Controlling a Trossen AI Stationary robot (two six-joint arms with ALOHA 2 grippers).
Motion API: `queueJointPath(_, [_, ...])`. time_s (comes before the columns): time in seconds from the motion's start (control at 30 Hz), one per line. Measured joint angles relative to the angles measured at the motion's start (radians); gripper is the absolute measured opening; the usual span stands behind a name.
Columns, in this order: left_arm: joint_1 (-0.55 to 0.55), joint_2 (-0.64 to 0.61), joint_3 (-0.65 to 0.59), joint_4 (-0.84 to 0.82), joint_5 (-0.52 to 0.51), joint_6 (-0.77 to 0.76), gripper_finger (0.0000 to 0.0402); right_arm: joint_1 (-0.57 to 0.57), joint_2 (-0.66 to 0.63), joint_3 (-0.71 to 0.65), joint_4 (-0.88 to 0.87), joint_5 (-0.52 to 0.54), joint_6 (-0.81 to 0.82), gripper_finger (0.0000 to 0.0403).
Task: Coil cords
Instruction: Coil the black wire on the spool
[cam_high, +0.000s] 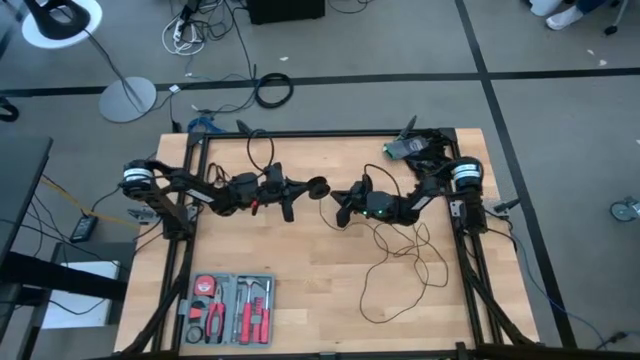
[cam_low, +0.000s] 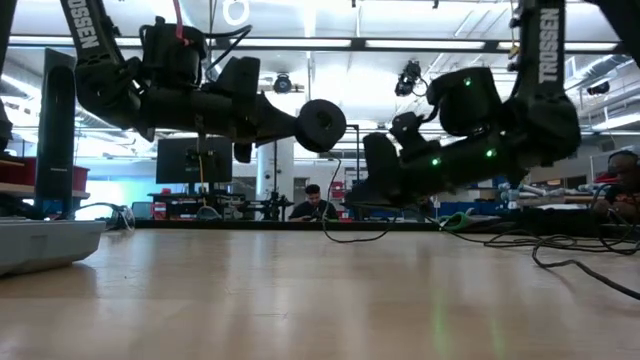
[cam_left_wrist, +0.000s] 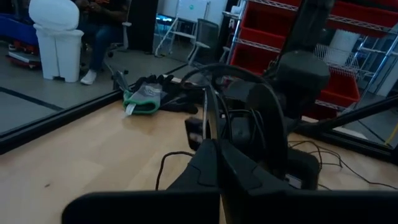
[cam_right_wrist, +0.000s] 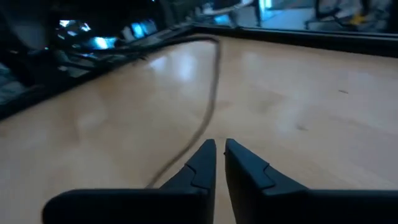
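A pale wooden table (cam_high: 300, 260) stands in a workshop. The thin black wire (cam_high: 400, 260) sprawls in loose loops right of centre. The left gripper (cam_high: 318, 187) pinches its puck; the right gripper (cam_right_wrist: 217, 152) is slightly parted, empty.

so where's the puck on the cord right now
In the high view the puck is raised above the table's middle, held at the tip of the left pincer, just left of the right pincer.

A light wooden table (cam_high: 300, 255) in a black frame carries a grey tool tray (cam_high: 228, 308) (red-handled pliers inside), loose loops of thin black cord (cam_high: 405, 262), and a green-and-black bundle (cam_high: 410, 148) at a far corner.
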Motion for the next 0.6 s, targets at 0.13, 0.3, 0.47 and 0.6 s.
queueJointPath(0.13, [0.000, -0.001, 0.000, 0.000, -0.005, 0.000, 0.0001, 0.001, 0.068, 0.049, 0.036, -0.074, 0.008, 0.0065])
queueJointPath(0.3, [0.000, -0.001, 0.000, 0.000, -0.009, 0.001, 0.0001, 0.001, 0.115, 0.101, 0.046, -0.084, 0.008, 0.0093])
queueJointPath(0.47, [0.000, -0.001, 0.000, -0.002, -0.010, 0.001, 0.0000, -0.016, 0.117, 0.122, 0.024, -0.084, 0.001, 0.0105])
queueJointPath(0.6, [0.000, -0.001, 0.000, -0.006, -0.010, 0.002, 0.0000, -0.042, 0.116, 0.122, 0.024, -0.087, 0.024, 0.0094])
